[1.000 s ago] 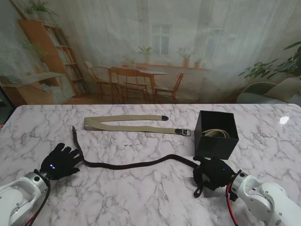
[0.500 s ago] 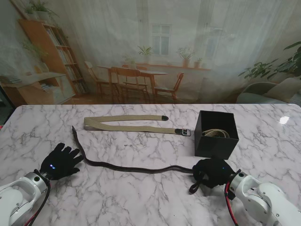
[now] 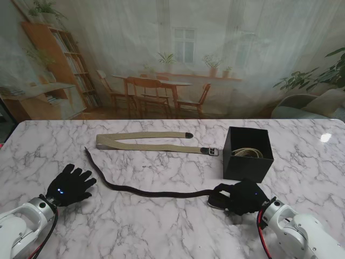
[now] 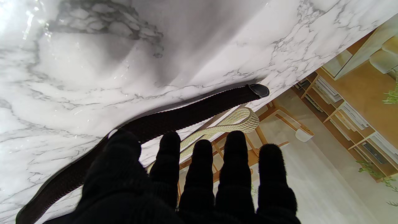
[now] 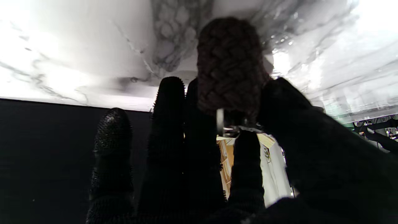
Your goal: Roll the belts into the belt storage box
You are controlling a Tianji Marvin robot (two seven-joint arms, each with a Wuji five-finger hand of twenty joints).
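A dark brown woven belt (image 3: 151,191) lies across the marble table from near my left hand (image 3: 70,185) to my right hand (image 3: 241,196). The right hand, in a black glove, is shut on the belt's buckle end (image 5: 229,65), which shows close up between thumb and fingers. My left hand is open, fingers spread flat, just beside the belt's strap (image 4: 186,115) and not gripping it. The black belt storage box (image 3: 248,154) stands just beyond the right hand and holds a rolled beige belt (image 3: 247,153). A beige belt (image 3: 151,142) lies flat farther from me.
The beige belt's buckle (image 3: 211,151) lies close to the box's left side. The table's far edge (image 3: 172,120) runs behind both belts. The dark belt's free tip (image 4: 259,90) points away from me, past the left hand.
The right hand has drawn the dark belt's end in and shifted slightly left, folding it under the fingers. The strap has straightened. The left hand stayed put.
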